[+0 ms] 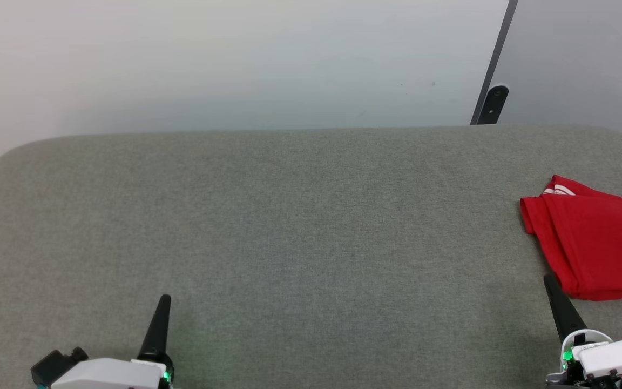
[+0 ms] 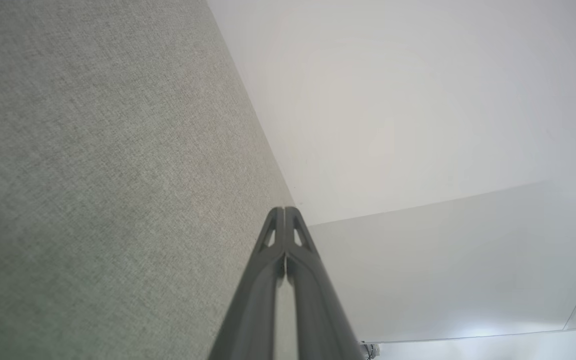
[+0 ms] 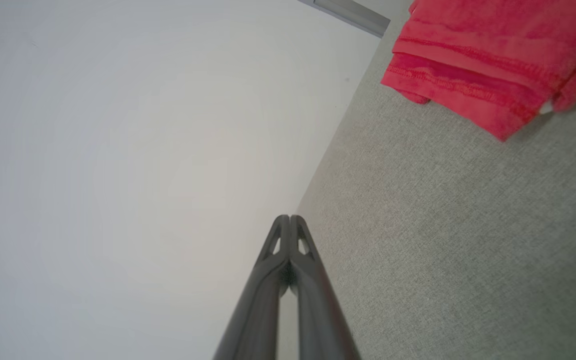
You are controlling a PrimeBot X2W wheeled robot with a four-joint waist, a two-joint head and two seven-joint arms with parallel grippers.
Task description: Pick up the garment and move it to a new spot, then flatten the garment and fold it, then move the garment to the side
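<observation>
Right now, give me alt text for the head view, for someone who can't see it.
A folded red shirt lies at the right edge of a grey fabric surface, cut off by the frame. The left gripper sits at lower left and the right gripper at lower right, close to the shirt, both jaws shut and empty.

The shirt [image 1: 594, 243] lies way over on the right side of the table [image 1: 311, 216], running off the right edge of the head view. The right gripper [image 1: 547, 280] is at the near edge, just in front of the shirt's near left corner, close but apart. The left gripper [image 1: 165, 298] is down at the near left, well apart from the shirt. A wall [image 1: 235, 65] runs behind the table's far edge, and a small bracket [image 1: 494, 105] stands behind the far right.
</observation>
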